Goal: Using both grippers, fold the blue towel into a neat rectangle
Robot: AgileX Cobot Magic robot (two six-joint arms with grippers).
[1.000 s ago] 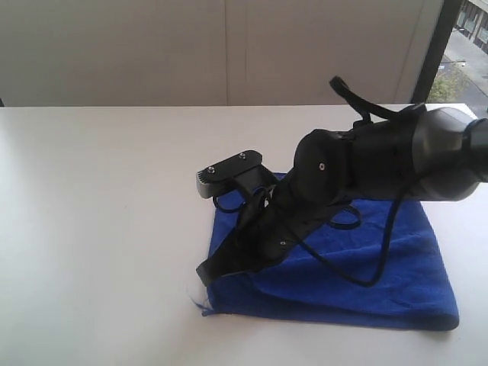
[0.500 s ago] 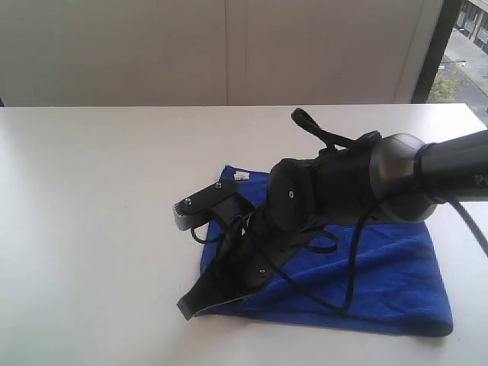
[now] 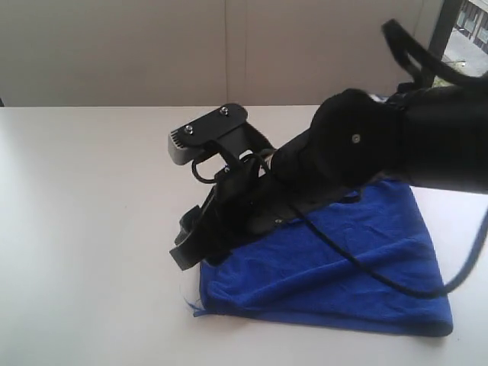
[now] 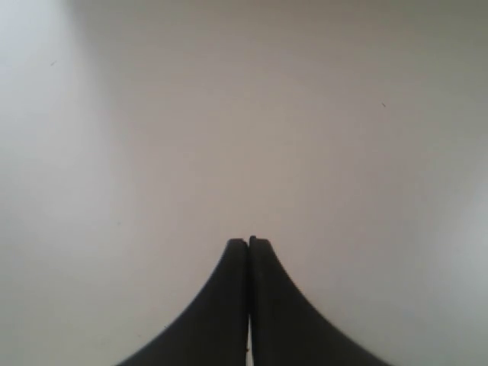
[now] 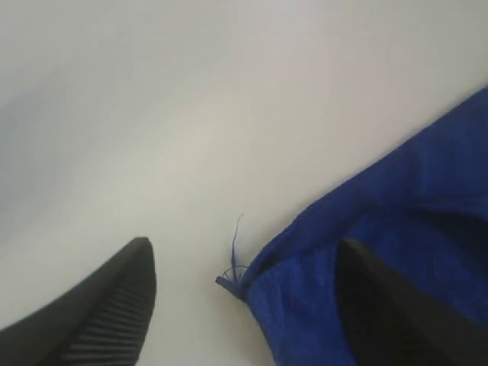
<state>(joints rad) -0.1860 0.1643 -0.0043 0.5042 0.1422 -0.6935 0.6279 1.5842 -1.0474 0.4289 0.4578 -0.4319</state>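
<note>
Right claw open over the towel's near-left corner

The towel (image 3: 343, 267) lies folded on the right half of the white tabletop (image 3: 84, 229), its long axis running left to right and its frayed near-left corner sticking out. The right claw (image 5: 244, 293) hangs well above that corner, jaws spread wide and gripping nothing: one finger (image 5: 114, 305) stands over bare tabletop to the left, the other over the cloth, with the corner between them. The left claw (image 4: 248, 252) is shut and empty over bare tabletop, with no towel in its view, so the right arm is nearer. Nothing else stands in the way.
</note>
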